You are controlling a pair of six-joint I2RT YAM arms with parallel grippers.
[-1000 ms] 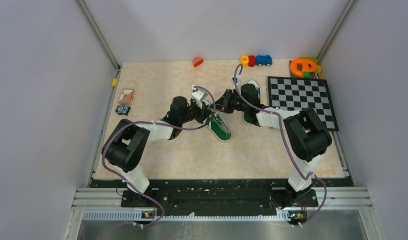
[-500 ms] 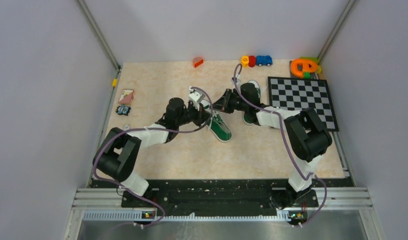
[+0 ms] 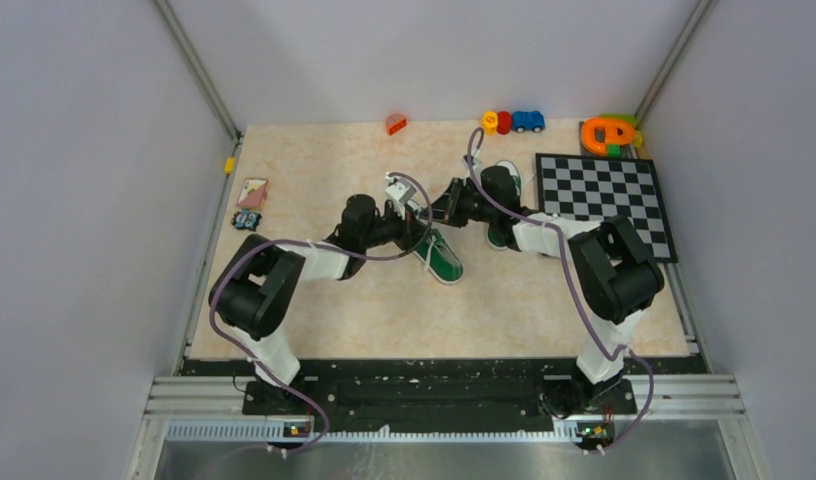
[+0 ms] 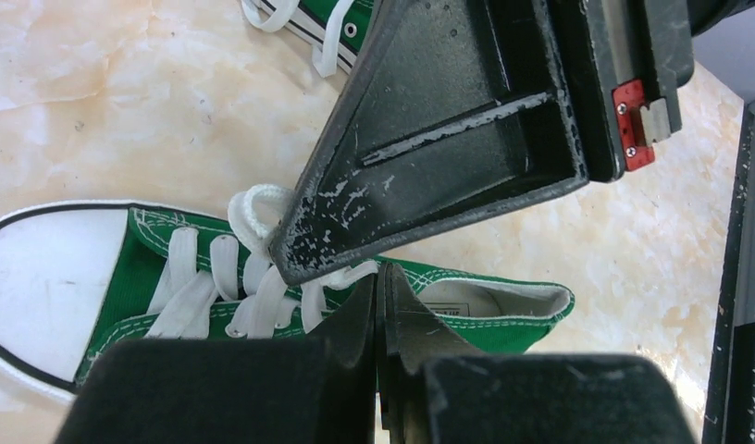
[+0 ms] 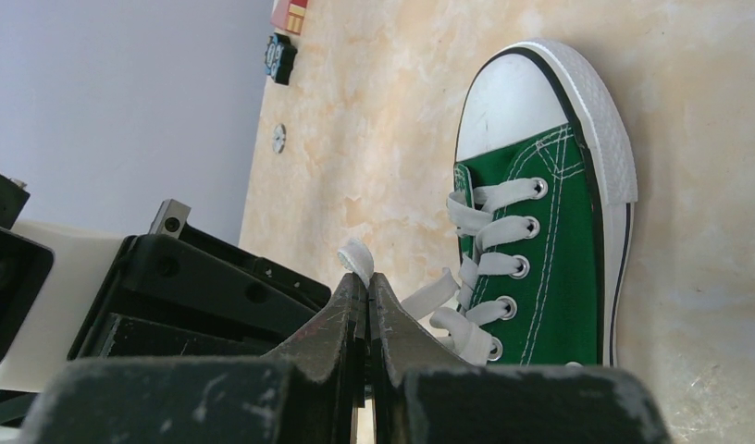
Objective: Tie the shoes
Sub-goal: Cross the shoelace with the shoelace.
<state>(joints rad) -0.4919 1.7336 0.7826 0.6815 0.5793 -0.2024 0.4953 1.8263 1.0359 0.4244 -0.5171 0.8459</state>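
Note:
One green shoe with a white toe cap lies mid-table, its white laces loose over the tongue. My left gripper hangs just above the shoe's opening, shut, with a strand of lace running into its tips. My right gripper is shut on a loop of white lace that pokes out above its tips, beside the shoe. In the top view the left gripper and right gripper nearly meet over the shoe. The second shoe lies farther back, mostly hidden under the right arm.
A checkerboard mat covers the right side. Small toys and an orange ring toy line the back edge, with an orange block. Cards and a small blue item sit near the left wall.
The left arm's elbow swung out to the left and came back; its gripper drew left, then returned to the right over the shoe. The right arm has held still.

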